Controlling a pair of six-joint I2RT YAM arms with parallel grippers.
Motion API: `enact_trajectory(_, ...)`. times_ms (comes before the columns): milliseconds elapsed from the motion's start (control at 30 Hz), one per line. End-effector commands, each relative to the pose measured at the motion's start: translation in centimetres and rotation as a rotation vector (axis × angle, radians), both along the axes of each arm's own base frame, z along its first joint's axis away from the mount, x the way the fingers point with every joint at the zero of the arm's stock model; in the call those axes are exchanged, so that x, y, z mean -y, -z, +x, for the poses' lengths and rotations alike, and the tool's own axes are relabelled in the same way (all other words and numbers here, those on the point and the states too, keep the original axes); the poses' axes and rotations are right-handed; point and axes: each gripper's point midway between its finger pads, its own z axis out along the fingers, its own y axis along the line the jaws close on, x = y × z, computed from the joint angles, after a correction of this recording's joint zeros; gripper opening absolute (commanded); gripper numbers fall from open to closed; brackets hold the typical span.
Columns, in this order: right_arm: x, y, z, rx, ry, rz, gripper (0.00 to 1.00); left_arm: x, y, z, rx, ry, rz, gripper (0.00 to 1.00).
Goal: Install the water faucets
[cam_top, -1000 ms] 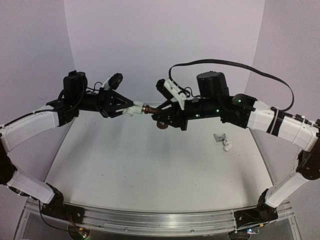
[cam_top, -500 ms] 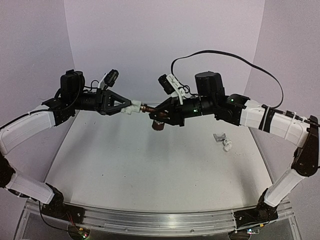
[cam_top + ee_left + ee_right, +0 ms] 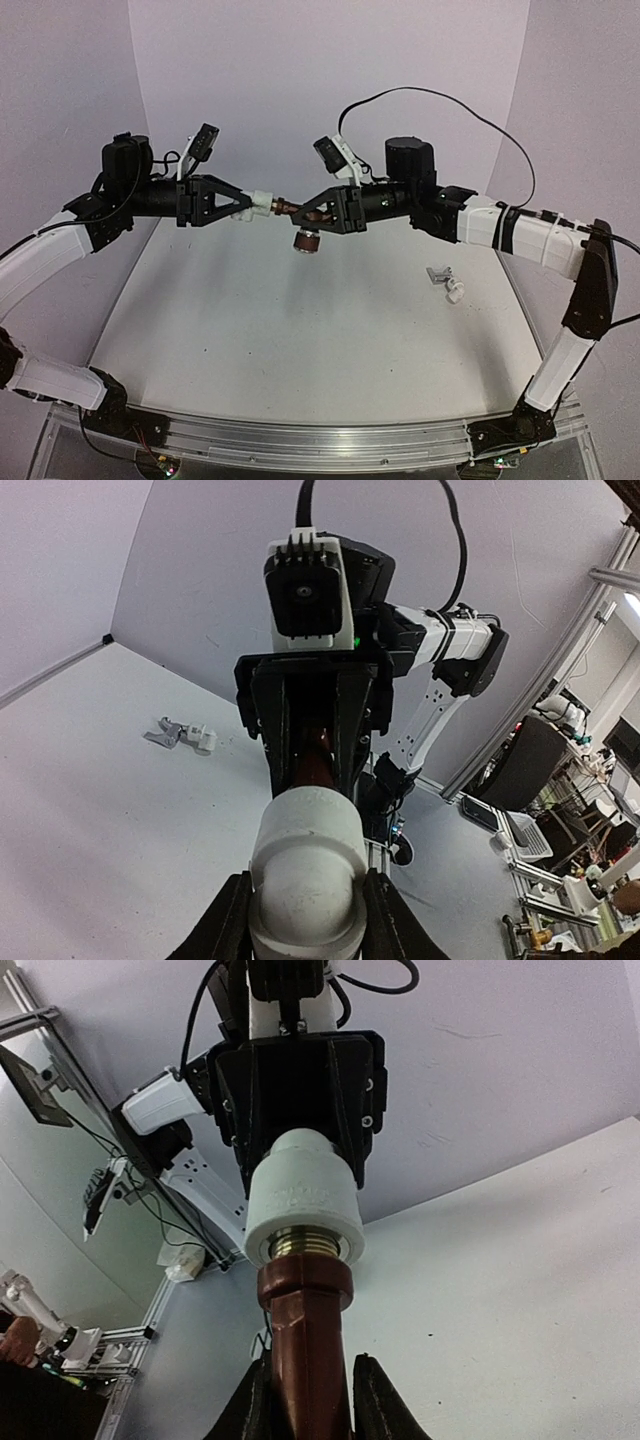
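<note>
The dark reddish-brown water faucet [image 3: 289, 210] hangs in the air between both arms, its round knob [image 3: 305, 241] pointing down. My right gripper [image 3: 306, 212] is shut on its body [image 3: 304, 1335]. Its brass thread sits in the mouth of a white pipe fitting [image 3: 303, 1203]. My left gripper [image 3: 250, 205] is shut on that fitting [image 3: 305, 865], and the brown faucet [image 3: 317, 765] shows just beyond it. The chrome water faucet [image 3: 438, 273] lies on the table at the right, joined to a second white fitting [image 3: 455, 292], away from both grippers.
The white table [image 3: 300, 340] lies under both arms. Purple walls [image 3: 320, 80] close it in at the back and sides. The right arm's black cable [image 3: 440, 100] loops above it. From the left wrist, the chrome faucet [image 3: 165, 733] and its fitting [image 3: 202, 741] show on the table.
Both arms have moved left and lifted a little. The joined faucet and fitting shifted slightly left. Both grips are unchanged.
</note>
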Motion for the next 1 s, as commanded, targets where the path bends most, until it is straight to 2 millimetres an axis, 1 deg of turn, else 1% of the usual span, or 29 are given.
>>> enact_trajectory(0,-1.2,-7.1,-1.7,0.053,-0.115,0.202,0.00,1.4,1.1,-3.6,0.134,0.152,0.019,0.00)
enact_trajectory(67,-1.5,-6.8,-1.6,0.001,-0.152,0.186,0.00,1.2,1.4,-3.5,0.173,0.137,0.032,0.00)
enact_trajectory(267,-2.1,-5.8,-1.8,-0.165,-0.247,0.129,0.00,0.8,3.4,-3.4,0.384,0.095,0.121,0.00)
enact_trajectory(400,-2.4,-5.3,-1.7,-0.245,-0.271,0.107,0.00,0.5,4.0,-3.3,0.512,0.070,0.158,0.00)
enact_trajectory(567,-2.7,-5.1,-1.8,-0.354,-0.330,0.076,0.00,0.3,6.0,-2.9,0.712,0.039,0.240,0.00)
enact_trajectory(633,-2.8,-4.7,-1.9,-0.392,-0.347,0.053,0.00,0.3,6.7,-2.7,0.804,0.028,0.284,0.00)
enact_trajectory(700,-2.8,-4.1,-2.0,-0.427,-0.360,0.029,0.00,0.4,7.5,-2.2,0.894,0.010,0.340,0.00)
enact_trajectory(767,-2.8,-3.6,-2.0,-0.457,-0.365,0.009,0.00,0.4,8.2,-1.3,0.967,-0.011,0.406,0.00)
enact_trajectory(900,-2.7,-3.0,-2.2,-0.503,-0.371,-0.017,0.00,0.6,8.5,-0.1,1.137,-0.024,0.504,0.00)
enact_trajectory(967,-2.7,-2.9,-2.2,-0.514,-0.374,-0.024,0.00,0.5,9.3,0.8,1.253,-0.028,0.603,0.00)
